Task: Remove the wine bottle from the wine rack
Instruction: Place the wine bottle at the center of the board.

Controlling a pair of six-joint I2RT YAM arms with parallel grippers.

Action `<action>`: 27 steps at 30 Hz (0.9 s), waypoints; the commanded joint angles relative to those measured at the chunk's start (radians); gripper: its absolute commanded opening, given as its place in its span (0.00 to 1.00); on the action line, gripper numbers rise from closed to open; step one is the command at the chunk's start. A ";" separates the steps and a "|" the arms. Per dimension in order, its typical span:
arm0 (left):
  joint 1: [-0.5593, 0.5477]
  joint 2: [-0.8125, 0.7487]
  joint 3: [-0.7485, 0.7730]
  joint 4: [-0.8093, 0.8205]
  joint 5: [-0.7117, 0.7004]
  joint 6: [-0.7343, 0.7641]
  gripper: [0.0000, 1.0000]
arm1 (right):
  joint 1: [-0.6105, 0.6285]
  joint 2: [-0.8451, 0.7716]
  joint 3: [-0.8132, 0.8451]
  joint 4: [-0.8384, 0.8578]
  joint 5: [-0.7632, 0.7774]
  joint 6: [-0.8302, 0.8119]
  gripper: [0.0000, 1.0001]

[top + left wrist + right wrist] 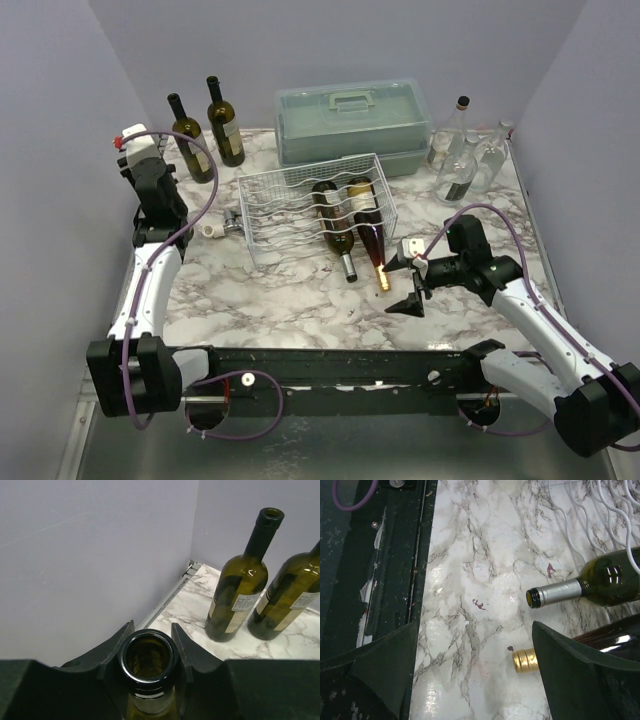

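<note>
The white wire wine rack [290, 200] stands mid-table. Two wine bottles lie in its right grooves, necks sticking out toward me: a dark green one with a silver cap [335, 228] [600, 582] and a brown one with a gold cap [372, 240] [525, 660]. My right gripper [405, 282] [475, 675] is open, well above the marble, with the gold cap just beside its right finger [580, 680]. My left gripper [148, 172] [152, 630] is at the far left, shut on the neck of an open green wine bottle [148, 657]. The arm hides that bottle's body in the top view.
Two upright green bottles [190, 140] [225, 125] stand at the back left, close to my left gripper. A grey-green plastic case [352, 120] sits behind the rack. Clear glass bottles [465, 155] stand back right. A small white and metal object [220, 228] lies left of the rack.
</note>
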 commanded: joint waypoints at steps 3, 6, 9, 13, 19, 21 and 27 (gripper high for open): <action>0.012 0.076 0.102 0.165 -0.027 -0.012 0.00 | -0.007 0.015 0.010 -0.025 0.014 -0.016 0.99; 0.013 0.126 0.137 0.176 -0.016 -0.015 0.00 | -0.008 0.020 0.011 -0.026 0.020 -0.016 0.99; 0.013 0.182 0.170 0.188 -0.018 -0.016 0.00 | -0.007 0.028 0.011 -0.025 0.026 -0.018 0.99; 0.012 0.256 0.212 0.201 -0.020 -0.020 0.00 | -0.006 0.040 0.011 -0.025 0.036 -0.021 0.99; 0.013 0.333 0.269 0.218 0.014 -0.047 0.00 | -0.007 0.059 0.011 -0.026 0.055 -0.026 0.99; 0.013 0.359 0.292 0.222 0.023 -0.049 0.00 | -0.007 0.065 0.010 -0.025 0.060 -0.026 0.99; 0.013 0.408 0.332 0.228 0.026 -0.051 0.00 | -0.007 0.079 0.012 -0.024 0.070 -0.027 0.99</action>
